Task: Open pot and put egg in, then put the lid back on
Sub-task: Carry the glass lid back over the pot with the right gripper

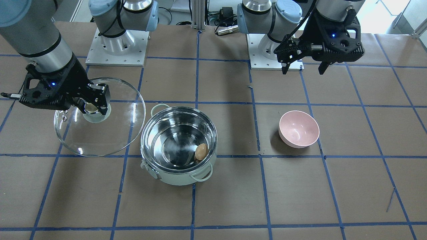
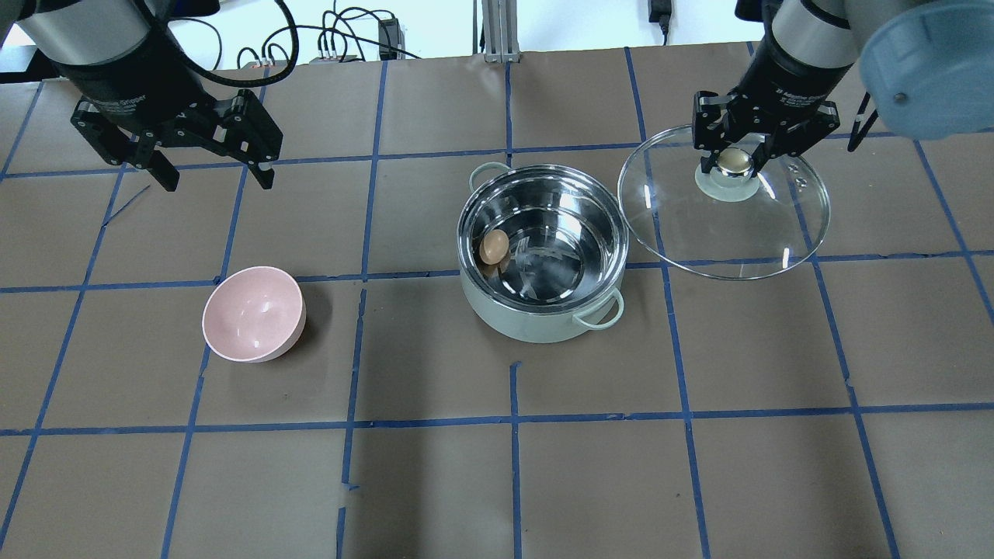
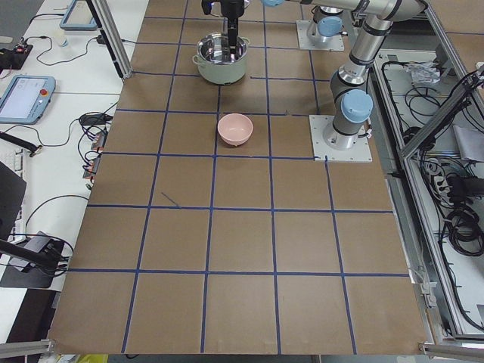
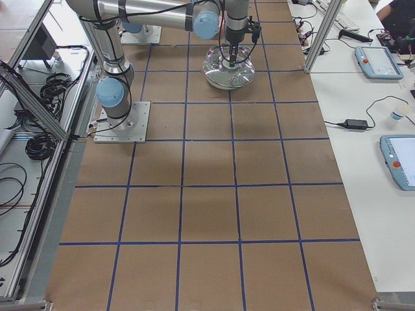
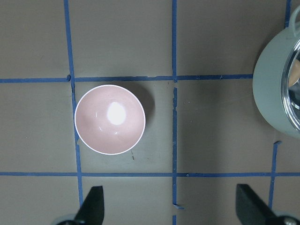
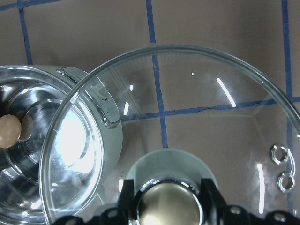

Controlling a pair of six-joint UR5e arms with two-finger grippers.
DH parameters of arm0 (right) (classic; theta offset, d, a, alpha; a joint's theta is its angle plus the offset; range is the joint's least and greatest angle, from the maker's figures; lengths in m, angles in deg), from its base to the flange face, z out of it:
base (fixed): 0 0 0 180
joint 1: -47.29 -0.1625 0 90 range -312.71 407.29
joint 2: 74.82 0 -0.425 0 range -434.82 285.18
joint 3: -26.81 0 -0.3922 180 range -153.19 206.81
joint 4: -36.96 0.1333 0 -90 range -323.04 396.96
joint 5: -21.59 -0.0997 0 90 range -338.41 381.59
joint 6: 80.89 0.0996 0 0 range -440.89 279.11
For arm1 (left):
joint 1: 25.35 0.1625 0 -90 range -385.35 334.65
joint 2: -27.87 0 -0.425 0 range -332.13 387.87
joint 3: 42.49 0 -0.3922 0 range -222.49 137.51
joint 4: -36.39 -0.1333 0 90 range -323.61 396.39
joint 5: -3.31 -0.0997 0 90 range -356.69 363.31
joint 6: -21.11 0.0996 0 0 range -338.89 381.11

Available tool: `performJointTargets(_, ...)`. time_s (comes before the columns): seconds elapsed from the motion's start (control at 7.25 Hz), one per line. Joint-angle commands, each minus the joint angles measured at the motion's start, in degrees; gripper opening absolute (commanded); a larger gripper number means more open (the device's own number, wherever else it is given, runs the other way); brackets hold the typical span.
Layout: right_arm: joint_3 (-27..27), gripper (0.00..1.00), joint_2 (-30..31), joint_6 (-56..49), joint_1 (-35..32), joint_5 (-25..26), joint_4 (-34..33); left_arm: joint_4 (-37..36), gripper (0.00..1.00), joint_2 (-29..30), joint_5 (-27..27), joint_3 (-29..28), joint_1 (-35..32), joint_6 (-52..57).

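Your right gripper is closed on the cream-gold knob of the glass lid, a finger on either side of it. It holds the lid off to the right of the pot. In the right wrist view you see the pot's near rim through the glass, so the lid's edge overlaps that rim while most of the lid hangs over bare worktop.

The pot stands uncovered near the middle of the worktop. The egg lies inside it, low against the steel wall on the side facing the left arm, well apart from both grippers.

Your left gripper hangs above the worktop with its fingers spread wide and nothing between them. A pink bowl sits on the worktop below it, well to the left of the pot. You can see the bowl's empty inside in the left wrist view.
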Motion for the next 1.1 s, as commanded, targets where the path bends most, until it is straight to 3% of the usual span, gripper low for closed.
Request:
performJointTargets(0.0,0.1,0.21,0.1,0.7,-0.5,-0.2,-0.2,-0.1,1.00,-0.6,-0.3,0.8,-0.2,0.0)
performJointTargets(0.28,0.4,0.20,-0.5,6.6,-5.5,-0.1,-1.5,-0.1,1.00,-0.7,-0.3,0.8,-0.1,0.0)
performJointTargets(0.69,0.7,0.20,-4.9,17.5,-17.0,-0.2,-11.7,-0.2,1.00,-0.7,-0.3,0.8,-0.2,-0.1)
performJointTargets(0.97,0.6,0.20,-7.0,18.9,-19.3,-0.2,-15.6,-0.2,1.00,-0.7,-0.3,0.8,-0.1,-0.2)
